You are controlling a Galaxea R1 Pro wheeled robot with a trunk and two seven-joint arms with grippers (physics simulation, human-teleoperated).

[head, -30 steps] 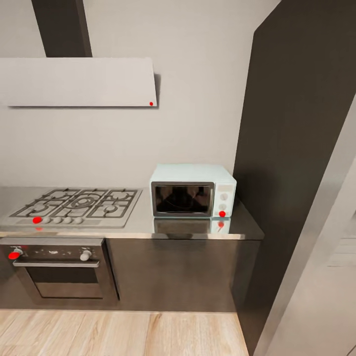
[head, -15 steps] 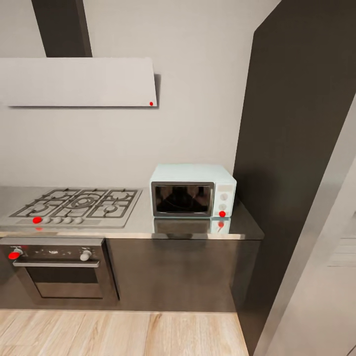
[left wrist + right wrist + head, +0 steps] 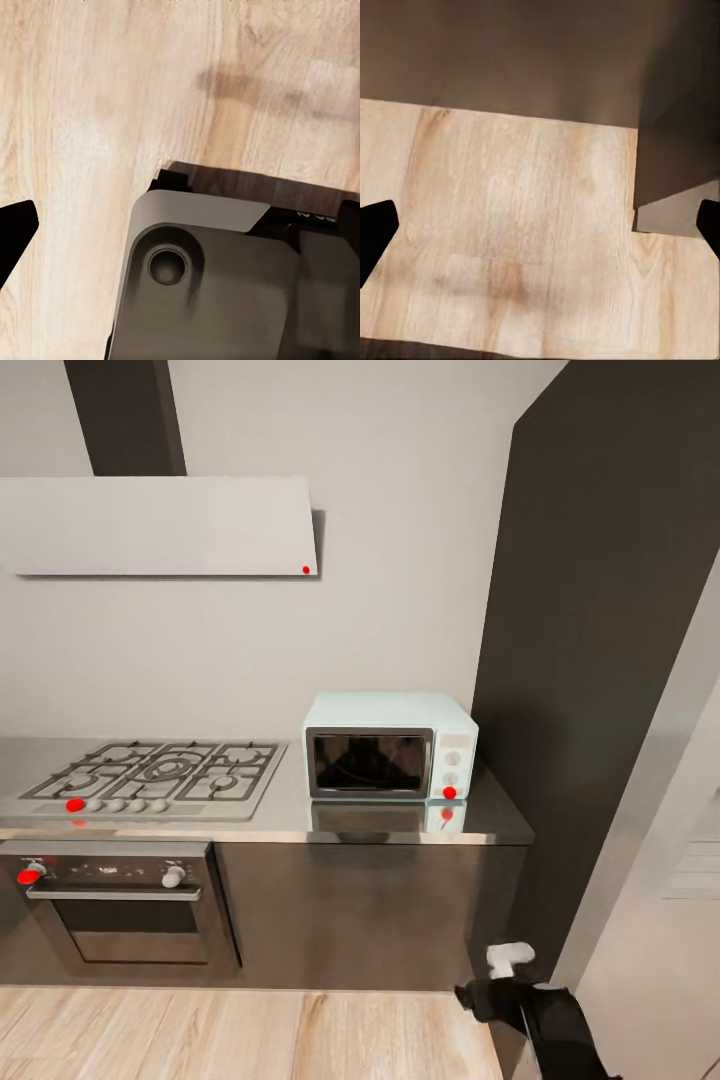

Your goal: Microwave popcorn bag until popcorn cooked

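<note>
Newly arrived since half a second ago: right arm, black-sleeved with a white end block, risen into the head view's lower right corner; all else there sits as it did, camera unmoved.

Right pincer: low, in front of the black cabinet base, above the pale wood plank floor. From the right wrist view, two dark fingertips sit at opposite edges with bare floor between them, so the jaws stand spread, holding nothing.

Left pincer: two dark fingertips show at opposite edges of the left wrist view, over floor planks and the robot's own grey base housing. The jaws stand spread.

Small boxy mint-blue microwave with dark glass door: shut, standing on the long grey reflective tabletop, near its right end, beside the tall dark cabinet panel.

Grey gas hob with black grates: left of the microwave, above the black oven with steel handle.

Popcorn bag: its place cannot be told from these views.

Step in hand, judged: raising the arm while the sack is yet to be found. Best done by keeping the arm clear of the cabinet front and the dark panel, lifting above tabletop height before reaching, and turning head or base along the tabletop to find the sack.
</note>
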